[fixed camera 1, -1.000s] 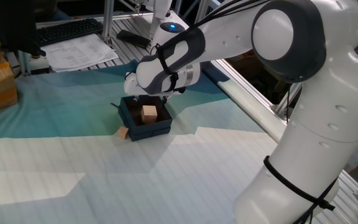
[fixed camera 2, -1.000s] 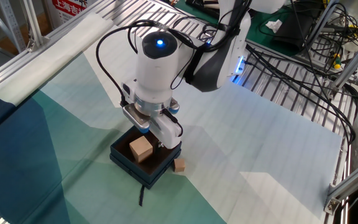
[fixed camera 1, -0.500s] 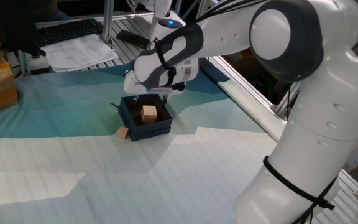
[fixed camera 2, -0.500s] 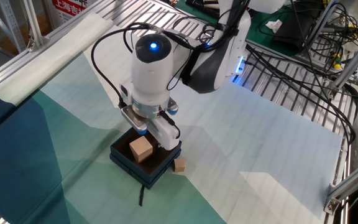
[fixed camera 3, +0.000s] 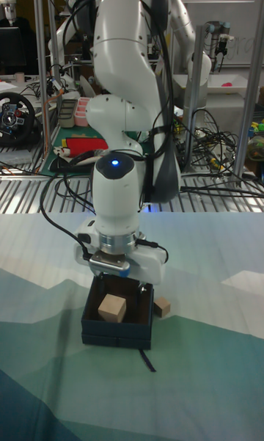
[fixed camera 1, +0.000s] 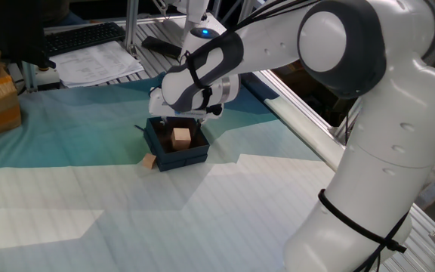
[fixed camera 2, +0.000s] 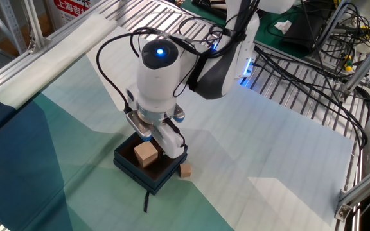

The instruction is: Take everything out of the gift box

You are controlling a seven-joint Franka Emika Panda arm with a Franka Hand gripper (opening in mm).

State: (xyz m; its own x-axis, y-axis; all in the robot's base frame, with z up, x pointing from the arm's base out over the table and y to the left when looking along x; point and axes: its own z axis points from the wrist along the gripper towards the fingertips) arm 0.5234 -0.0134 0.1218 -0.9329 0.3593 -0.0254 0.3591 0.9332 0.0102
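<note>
Both fixed views look down at the box (fixed camera 1: 175,143) from opposite sides. The tall view faces it at a slant from above, closer; all three share the box.

arm (fixed camera 2: 227,61): white round shells, dark grey bands at the joints | wrist (fixed camera 3: 116,191): white, small blue light on top | cables (fixed camera 2: 117,42): black, looping beside it | hand (fixed camera 3: 117,261): silver ring, white block, blue spots

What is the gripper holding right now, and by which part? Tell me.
Nothing. The gripper hangs over the box; the cube sits untouched inside, and the small block lies outside.
</note>
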